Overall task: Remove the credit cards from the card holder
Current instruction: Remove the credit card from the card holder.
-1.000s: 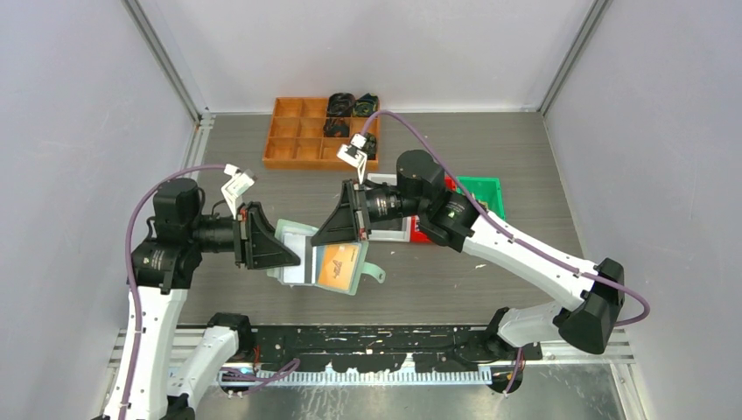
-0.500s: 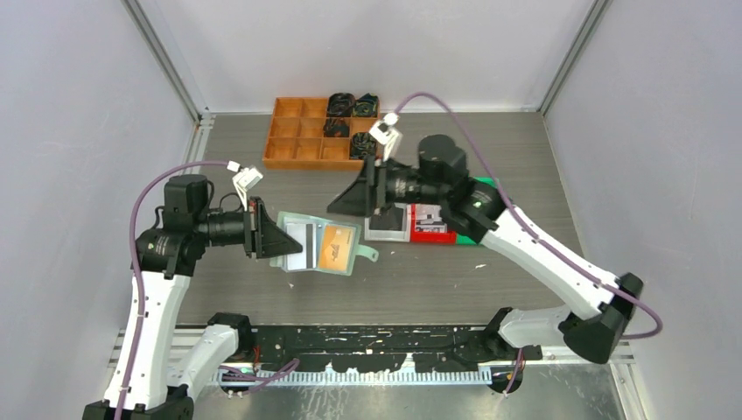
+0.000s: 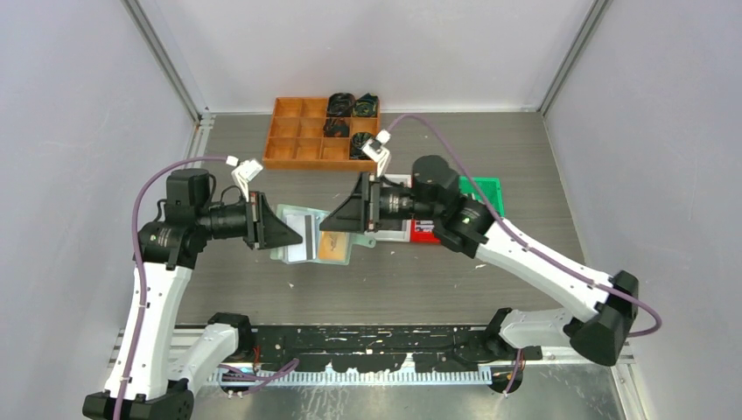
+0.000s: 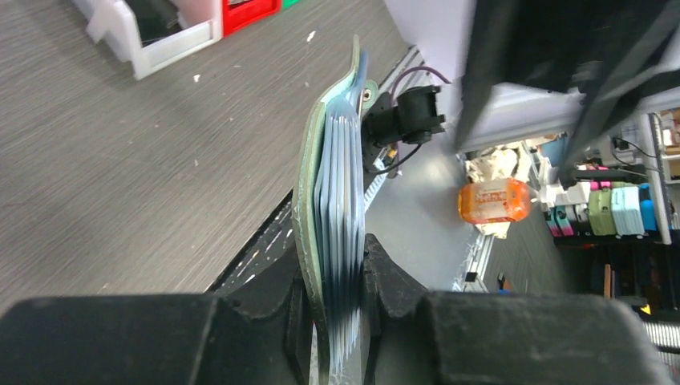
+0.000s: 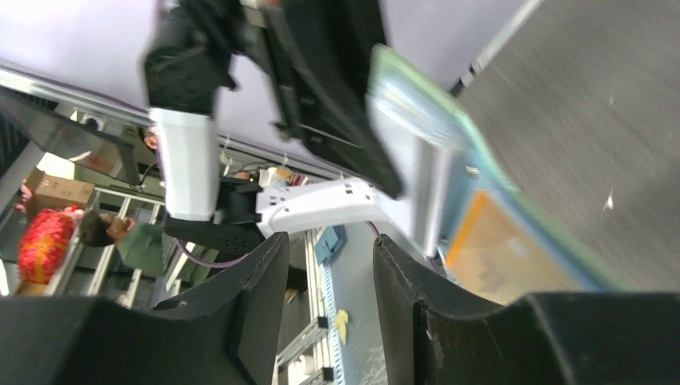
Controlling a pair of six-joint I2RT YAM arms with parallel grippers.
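The top view looks down from high above the table's (image 3: 490, 280) near edge. Both wrist views sit close, facing each other across the card holder (image 4: 303, 224), which all three share.

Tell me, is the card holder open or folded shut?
Open. The top view shows the holder spread, an orange card visible inside; the left tool clamps one half.

one card holder (image 4: 304, 200), two credit cards (image 3: 333, 248) showing, one orange tray (image 3: 297, 144), three bins (image 3: 426, 230)
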